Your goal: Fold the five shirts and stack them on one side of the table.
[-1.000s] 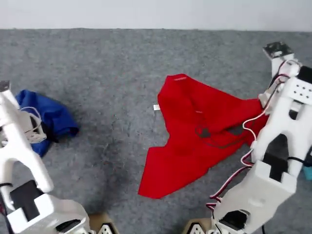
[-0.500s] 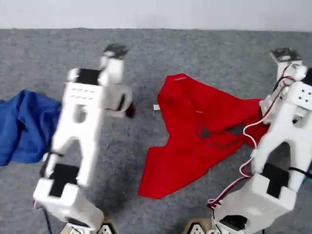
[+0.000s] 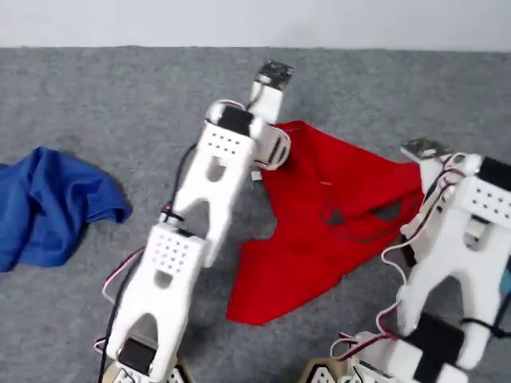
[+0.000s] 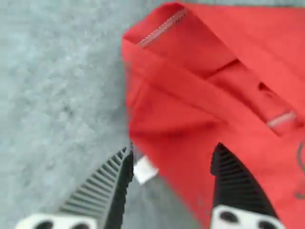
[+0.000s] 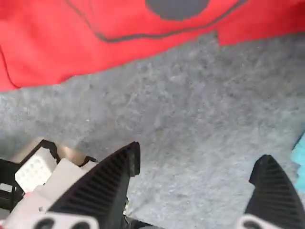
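Observation:
A red shirt [image 3: 335, 215] lies crumpled in the middle of the grey table, collar toward the back. My left gripper [image 3: 267, 155] hovers over its collar edge. In the left wrist view the left gripper [image 4: 171, 176] is open, its fingers straddling the red shirt's [image 4: 200, 95] edge and a small white tag [image 4: 143, 169]. A blue shirt [image 3: 48, 207] lies bunched at the far left. My right gripper [image 3: 415, 231] is by the red shirt's right side. In its own view the right gripper [image 5: 190, 181] is open over bare carpet, just off the red shirt [image 5: 95, 28].
The table is covered in grey carpet [image 3: 144, 104], and a pale wall runs along its back edge. A teal cloth [image 5: 300, 157] peeks in at the right edge, beside the right arm. Both arm bases stand at the front edge.
The left arm swung from the far left across to the red shirt's collar. It left the blue shirt lying more spread out. The right arm shifted slightly left and in toward its base.

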Available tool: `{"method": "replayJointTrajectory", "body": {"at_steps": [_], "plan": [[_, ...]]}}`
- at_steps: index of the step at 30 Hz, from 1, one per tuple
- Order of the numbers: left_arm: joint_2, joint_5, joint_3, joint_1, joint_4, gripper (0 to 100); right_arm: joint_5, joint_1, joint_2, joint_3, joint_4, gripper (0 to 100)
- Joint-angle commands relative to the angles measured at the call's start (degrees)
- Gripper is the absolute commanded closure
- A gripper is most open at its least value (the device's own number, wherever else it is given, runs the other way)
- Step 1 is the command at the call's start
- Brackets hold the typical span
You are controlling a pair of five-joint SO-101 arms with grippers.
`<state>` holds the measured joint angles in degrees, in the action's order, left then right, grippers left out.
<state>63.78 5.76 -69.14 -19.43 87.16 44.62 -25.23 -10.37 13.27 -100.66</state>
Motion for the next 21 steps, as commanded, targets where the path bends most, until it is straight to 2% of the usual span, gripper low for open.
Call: {"method": "replayJointTrajectory", "body": {"at_steps": [1, 6, 11, 18, 21], "plan": [[13.7, -0.5, -19.1, -0.5, 1.0, 75, 1.2, -0.6, -4.5, 0.9, -1.9, 63.7], [22.1, -1.8, -25.4, -0.4, 0.8, 86, 1.2, -0.6, -6.3, 1.2, -1.9, 63.7], [22.6, -5.5, -26.9, -0.4, 1.1, 99, 1.1, -0.6, -6.1, 1.2, -1.8, 63.7], [18.5, -5.4, -27.0, 1.4, 7.6, 99, 1.0, -0.5, -6.0, 1.2, -1.7, 63.7], [14.9, -5.4, -26.9, 5.6, 13.0, 99, 1.1, -0.3, -6.0, 1.2, -1.7, 63.7]]}}
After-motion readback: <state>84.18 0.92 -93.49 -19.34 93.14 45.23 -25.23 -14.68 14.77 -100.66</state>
